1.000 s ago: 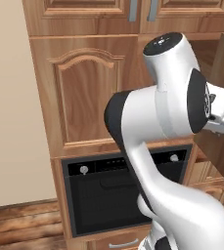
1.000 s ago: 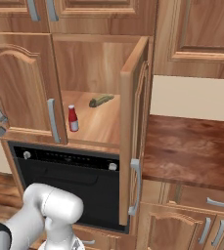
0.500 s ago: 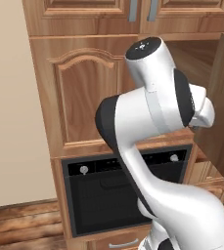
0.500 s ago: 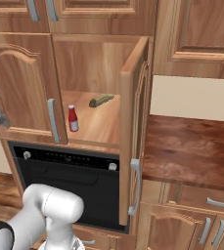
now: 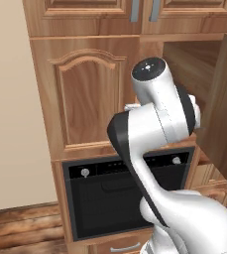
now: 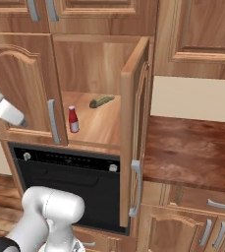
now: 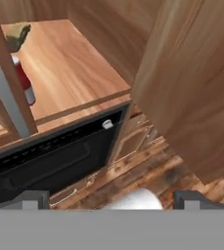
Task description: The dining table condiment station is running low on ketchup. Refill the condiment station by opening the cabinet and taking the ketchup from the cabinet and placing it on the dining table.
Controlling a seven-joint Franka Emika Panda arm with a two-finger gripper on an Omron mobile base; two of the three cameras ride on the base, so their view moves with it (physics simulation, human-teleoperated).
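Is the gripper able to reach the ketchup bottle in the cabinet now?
Probably yes. The right door stands wide open and the ketchup bottle stands near the shelf's front; only the closed left door's edge is close beside it.

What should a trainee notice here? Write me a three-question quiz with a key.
1. True or false: the right door of the cabinet stands open.
2. Which sits nearer the front edge of the shelf: (a) the ketchup or (b) the dark olive item?
3. Fill in: the appliance directly below the cabinet is a black ____.

Key: 1 true; 2 a; 3 oven. In the hand view the end effector has its fingertips set wide apart with nothing between them.
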